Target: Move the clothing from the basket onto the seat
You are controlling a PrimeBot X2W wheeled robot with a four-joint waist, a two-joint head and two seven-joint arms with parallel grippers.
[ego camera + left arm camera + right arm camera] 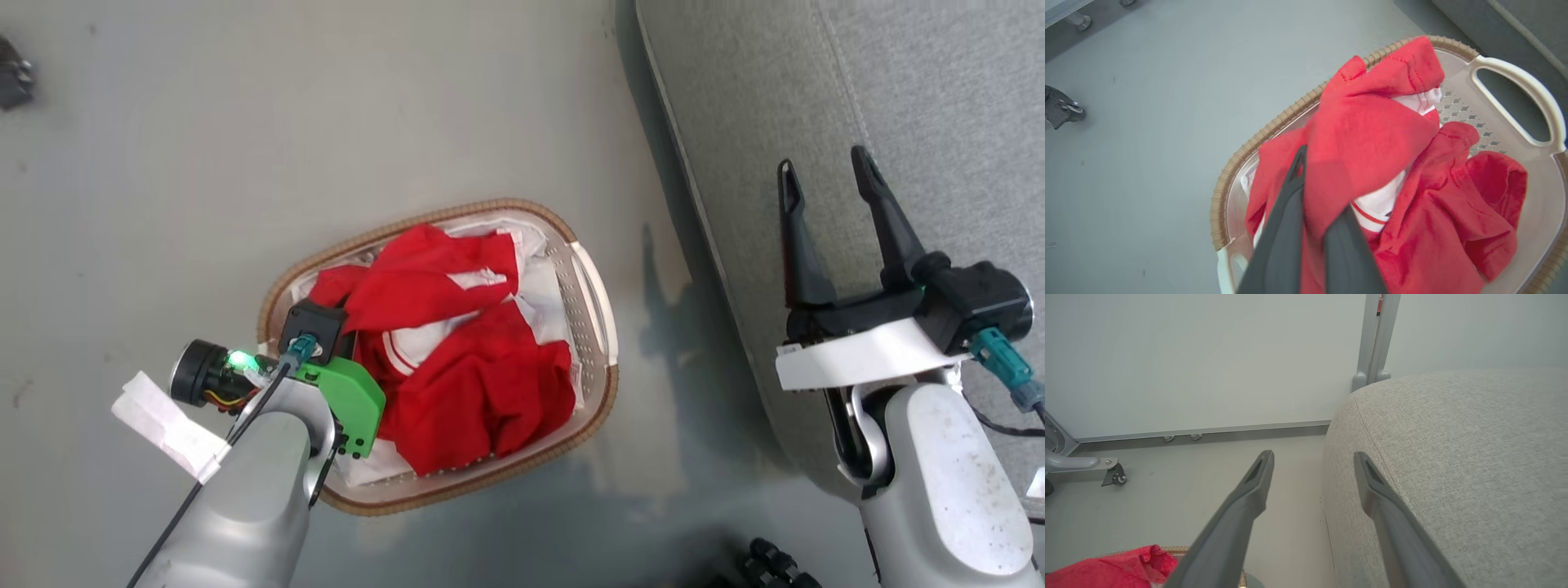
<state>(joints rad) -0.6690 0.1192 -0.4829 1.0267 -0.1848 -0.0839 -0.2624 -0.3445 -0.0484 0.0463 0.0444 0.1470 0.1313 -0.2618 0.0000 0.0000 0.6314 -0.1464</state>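
One basket [581,318]; one seat [939,98]; one white liner [545,287]; clothing [482,392] tangled, perhaps two pieces.

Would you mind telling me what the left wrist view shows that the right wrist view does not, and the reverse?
Left wrist view's own: the left gripper shut on a fold of the red clothing, its white striped trim, and the perforated wall and side handle of the basket. Right wrist view's own: the right gripper, fingers spread and empty, the pale wall, and the seat's broad top with its seam. Shared: the clothing, the basket's brown woven rim, the grey floor and part of the seat.
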